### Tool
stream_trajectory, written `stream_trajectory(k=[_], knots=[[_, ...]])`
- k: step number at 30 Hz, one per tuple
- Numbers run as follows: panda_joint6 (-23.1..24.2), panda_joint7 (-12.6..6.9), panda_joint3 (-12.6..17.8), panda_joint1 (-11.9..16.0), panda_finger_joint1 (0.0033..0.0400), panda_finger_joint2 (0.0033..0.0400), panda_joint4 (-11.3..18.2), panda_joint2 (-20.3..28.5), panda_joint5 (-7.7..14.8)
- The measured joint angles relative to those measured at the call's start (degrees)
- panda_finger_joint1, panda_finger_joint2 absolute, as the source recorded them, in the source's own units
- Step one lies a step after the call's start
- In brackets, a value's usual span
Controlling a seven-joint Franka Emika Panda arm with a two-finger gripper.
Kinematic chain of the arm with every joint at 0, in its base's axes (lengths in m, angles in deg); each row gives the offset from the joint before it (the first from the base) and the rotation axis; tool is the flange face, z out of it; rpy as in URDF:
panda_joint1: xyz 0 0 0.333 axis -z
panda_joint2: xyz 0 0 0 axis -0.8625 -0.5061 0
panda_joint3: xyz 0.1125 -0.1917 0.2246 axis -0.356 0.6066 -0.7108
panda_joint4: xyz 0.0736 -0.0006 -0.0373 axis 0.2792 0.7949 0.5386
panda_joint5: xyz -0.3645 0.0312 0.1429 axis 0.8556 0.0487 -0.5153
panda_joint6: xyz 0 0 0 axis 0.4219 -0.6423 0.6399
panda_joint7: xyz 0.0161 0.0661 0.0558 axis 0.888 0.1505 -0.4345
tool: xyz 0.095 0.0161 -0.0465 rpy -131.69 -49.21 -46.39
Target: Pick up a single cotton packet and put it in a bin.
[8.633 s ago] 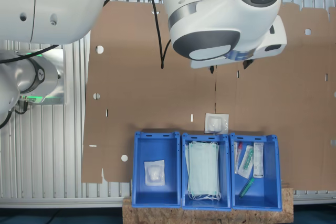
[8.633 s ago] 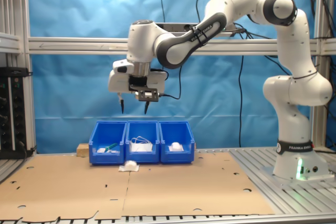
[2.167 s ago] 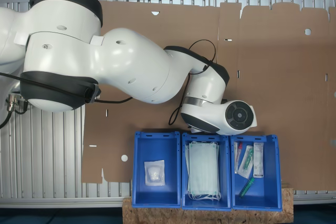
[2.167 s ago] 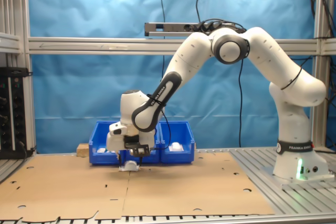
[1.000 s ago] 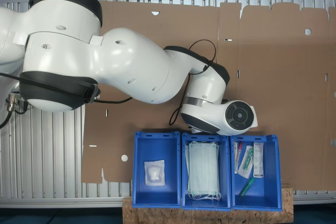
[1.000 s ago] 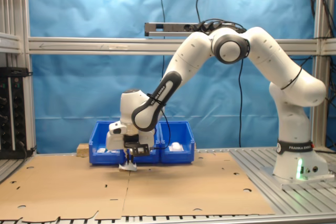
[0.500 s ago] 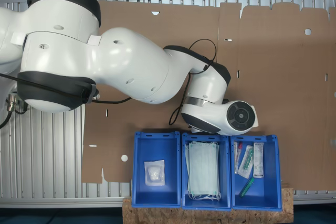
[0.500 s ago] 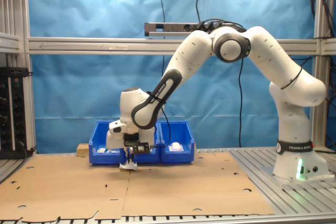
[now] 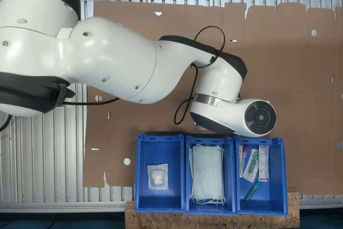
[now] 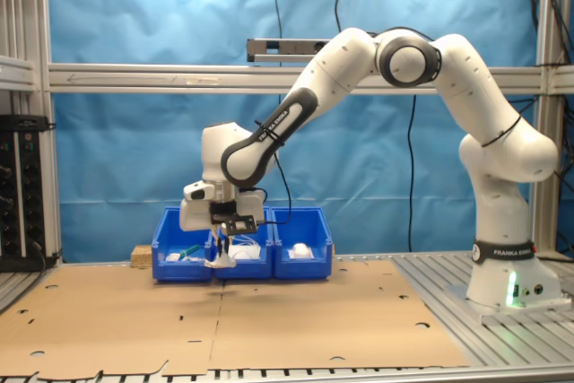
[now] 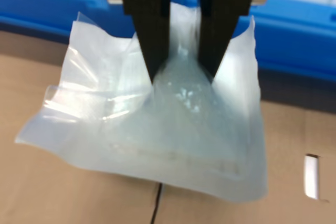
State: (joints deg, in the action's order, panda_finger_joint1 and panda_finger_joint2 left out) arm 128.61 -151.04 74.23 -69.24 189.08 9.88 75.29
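3 blue bins sit in a row at the edge of a cardboard-covered tabletop as the gripper holds a cotton packet clamped between its 2 black fingers. In the wrist view the packet is a crumpled, clear-white plastic square, pinched near its top edge so the film bunches into a peak between the fingers and the corners flare outward; it hangs free above the brown cardboard, with blue bin walls close behind it. In the second exterior view the gripper hangs just in front of the row, with the packet below it, clear of the cardboard. In the first exterior view, the bin at the first exterior view's left holds another white packet, the middle crate holds a stack of pale green masks, and the third crate holds syringe packets. The white arm arches over the cardboard, its wrist overhanging the near rims of the middle and third crates.
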Motion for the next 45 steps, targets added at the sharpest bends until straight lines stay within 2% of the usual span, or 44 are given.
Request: stream_trajectory(k=[6, 11, 18, 23, 24, 26, 33, 39, 45], knots=[[-4.3, 0.0, 0.0, -1.9, 0.0035, 0.0035, 0.5, 5.7, 0.0], [-6.7, 0.0, -0.1, -3.6, 0.0035, 0.0035, 2.5, 11.1, 0.7], [-9.1, 0.0, -0.2, -5.1, 0.0035, 0.0035, 7.8, 19.2, 3.9], [-10.3, 0.0, 0.1, -5.4, 0.0036, 0.0036, 12.3, 24.6, 7.4], [-10.7, 0.0, 0.5, -5.4, 0.0036, 0.0036, 14.1, 26.5, 9.0], [-11.0, 0.0, 1.1, -5.4, 0.0036, 0.0036, 15.7, 28.3, 10.5], [-12.0, 0.0, 4.4, -5.1, 0.0036, 0.0036, 20.0, 33.0, 14.5], [-12.4, 0.0, 8.3, -4.3, 0.0036, 0.0036, 21.4, 34.8, 16.6], [-12.5, 0.0, 11.9, -3.6, 0.0036, 0.0036, 21.7, 35.1, 17.7]])
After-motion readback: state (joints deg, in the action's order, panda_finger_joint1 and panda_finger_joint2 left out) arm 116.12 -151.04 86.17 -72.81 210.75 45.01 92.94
